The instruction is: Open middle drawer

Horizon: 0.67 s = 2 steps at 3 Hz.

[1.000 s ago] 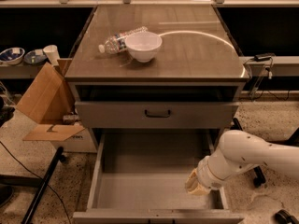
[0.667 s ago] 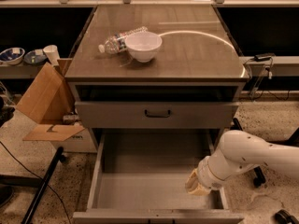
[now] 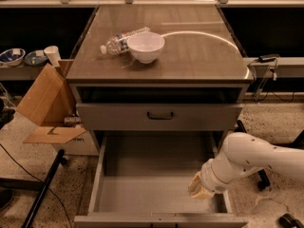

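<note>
The middle drawer (image 3: 152, 179) is pulled far out of the grey cabinet. Its plain grey inside shows and holds nothing. Its low flat front (image 3: 156, 220) runs along the bottom edge of the view, and its handle is hidden. Above it the taller-fronted drawer (image 3: 118, 117) with a black handle (image 3: 160, 114) is shut. My white arm (image 3: 256, 158) reaches in from the right. My gripper (image 3: 200, 190) hangs down into the open drawer's right front corner, close to the right side wall. The lowest drawer is hidden under the open one.
On the cabinet top (image 3: 199, 56) stand a white bowl (image 3: 146, 46) and a lying plastic bottle (image 3: 121, 39). An open cardboard box (image 3: 45, 106) and a dark stand leg (image 3: 45, 189) are at the left on the floor. Shelves with bowls (image 3: 12, 56) run behind.
</note>
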Each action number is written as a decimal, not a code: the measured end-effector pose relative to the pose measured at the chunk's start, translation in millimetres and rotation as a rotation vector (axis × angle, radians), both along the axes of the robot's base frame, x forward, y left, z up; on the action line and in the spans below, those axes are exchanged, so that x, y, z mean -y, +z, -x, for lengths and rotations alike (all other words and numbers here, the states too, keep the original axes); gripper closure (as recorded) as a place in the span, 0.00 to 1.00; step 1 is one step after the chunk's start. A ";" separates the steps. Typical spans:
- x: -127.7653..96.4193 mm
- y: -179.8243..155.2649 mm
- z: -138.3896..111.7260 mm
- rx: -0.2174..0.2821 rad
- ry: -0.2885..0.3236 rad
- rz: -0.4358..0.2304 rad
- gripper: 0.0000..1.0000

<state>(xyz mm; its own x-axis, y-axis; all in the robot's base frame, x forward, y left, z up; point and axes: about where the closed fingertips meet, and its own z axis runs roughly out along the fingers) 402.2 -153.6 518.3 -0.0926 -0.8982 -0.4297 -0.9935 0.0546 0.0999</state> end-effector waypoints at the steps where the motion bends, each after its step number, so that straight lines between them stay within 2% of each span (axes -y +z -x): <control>1: 0.0 0.0 0.0 0.000 0.000 0.000 0.29; 2: -3.7 -4.7 4.8 -0.014 0.010 -0.003 0.00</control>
